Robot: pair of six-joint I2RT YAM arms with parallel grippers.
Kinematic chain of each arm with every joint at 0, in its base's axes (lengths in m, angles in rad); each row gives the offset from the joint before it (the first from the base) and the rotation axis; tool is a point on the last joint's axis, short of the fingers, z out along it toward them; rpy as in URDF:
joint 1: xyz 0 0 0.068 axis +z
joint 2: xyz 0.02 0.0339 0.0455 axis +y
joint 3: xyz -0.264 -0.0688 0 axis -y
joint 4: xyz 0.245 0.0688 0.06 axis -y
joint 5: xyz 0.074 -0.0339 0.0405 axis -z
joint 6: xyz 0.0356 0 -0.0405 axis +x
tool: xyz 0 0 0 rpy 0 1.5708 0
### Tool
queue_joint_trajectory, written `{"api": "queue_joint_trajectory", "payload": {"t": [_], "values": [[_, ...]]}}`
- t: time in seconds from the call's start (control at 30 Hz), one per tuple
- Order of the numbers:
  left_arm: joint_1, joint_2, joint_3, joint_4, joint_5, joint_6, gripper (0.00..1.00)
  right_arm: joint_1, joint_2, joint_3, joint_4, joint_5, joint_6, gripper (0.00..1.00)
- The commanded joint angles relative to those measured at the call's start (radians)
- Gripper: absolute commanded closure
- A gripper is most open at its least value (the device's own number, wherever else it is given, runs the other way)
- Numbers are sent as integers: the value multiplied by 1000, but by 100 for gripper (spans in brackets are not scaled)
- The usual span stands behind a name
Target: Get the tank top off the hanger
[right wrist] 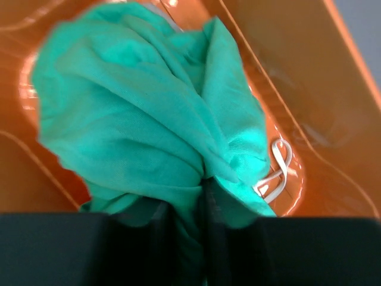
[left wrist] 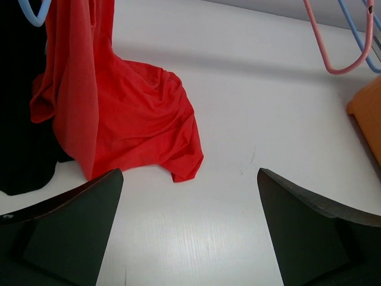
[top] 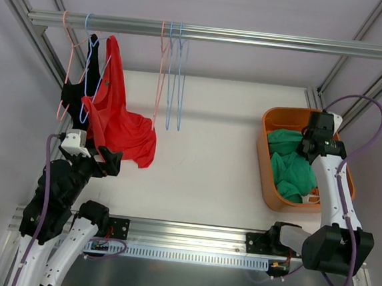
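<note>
A red tank top (top: 116, 113) hangs from a blue hanger (top: 89, 67) on the rail, its lower part heaped on the table; it also shows in the left wrist view (left wrist: 119, 107). A black garment (top: 82, 83) hangs beside it on a pink hanger (top: 68, 45). My left gripper (top: 106, 159) is open and empty, just in front of the red heap, its fingers (left wrist: 71, 232) spread wide. My right gripper (top: 311, 145) is shut on a green garment (top: 292, 166) in the orange basket (top: 267, 163), the cloth pinched between its fingers (right wrist: 161, 229).
Empty pink and blue hangers (top: 169, 81) hang mid-rail from the metal bar (top: 254, 38). Aluminium frame posts stand at both sides. A white cord (right wrist: 277, 170) lies in the basket bottom. The basket corner (left wrist: 369, 110) shows at the right of the left wrist view.
</note>
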State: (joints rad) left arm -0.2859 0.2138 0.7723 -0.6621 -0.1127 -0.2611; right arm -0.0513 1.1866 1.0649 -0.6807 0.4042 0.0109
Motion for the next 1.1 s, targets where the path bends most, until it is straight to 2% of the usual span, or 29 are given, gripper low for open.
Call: {"api": "queue_joint_trajectory", "payload": {"t": [0.0, 0.07, 0.1, 0.13, 0.17, 0.2, 0.27, 0.33, 0.43, 0.53, 0.57, 0.6, 0.67, 0.77, 0.8, 0.87, 1.03, 1.07], "values": [[11, 48, 63, 10, 28, -32, 1, -9, -7, 60, 24, -57, -3, 74], [11, 96, 160, -13, 68, -53, 1, -10, 24, 29, 10, -71, 6, 61], [10, 114, 198, -25, 80, -62, 1, -10, 21, 12, 10, -71, 14, 49], [11, 165, 282, -59, 85, -66, 1, -10, 13, -2, 7, -59, 36, 13], [11, 195, 327, -83, 84, -64, 1, -10, -16, -16, 1, -27, 43, 1], [11, 226, 428, -112, 73, -58, 1, -10, -33, -13, -11, -9, 44, 1], [11, 340, 528, -209, 30, -47, 1, -10, -83, 38, -46, 45, 46, 0], [11, 442, 658, -267, -63, -17, 1, -10, -126, 82, -103, 67, 46, 0], [10, 588, 821, -289, -180, 23, 1, -9, -240, 145, -122, 16, 49, 0], [11, 761, 973, -295, -240, 78, 1, -9, -363, 133, -36, -248, 35, 0], [10, 806, 1010, -306, -246, 97, 1, -9, -387, 123, 28, -471, 23, 0], [13, 844, 1085, -312, -254, 103, 1, -9, -406, 121, 44, -564, 14, 1], [19, 932, 1142, -315, -243, 129, 1, -7, -406, 132, 58, -730, 23, 1], [80, 1018, 1229, -311, -173, 177, 1, -2, -394, 126, 70, -858, 24, 7], [143, 1057, 1266, -314, -142, 184, 2, 5, -390, 121, 72, -879, 15, 10], [197, 1082, 1285, -314, -46, 200, 6, 21, -395, 107, 82, -910, 12, 13], [312, 1145, 1262, -309, 33, 212, 8, 83, -403, 89, 119, -969, 14, 13], [330, 1154, 1250, -307, 94, 215, 9, 90, -400, 89, 125, -984, 14, 12]]}}
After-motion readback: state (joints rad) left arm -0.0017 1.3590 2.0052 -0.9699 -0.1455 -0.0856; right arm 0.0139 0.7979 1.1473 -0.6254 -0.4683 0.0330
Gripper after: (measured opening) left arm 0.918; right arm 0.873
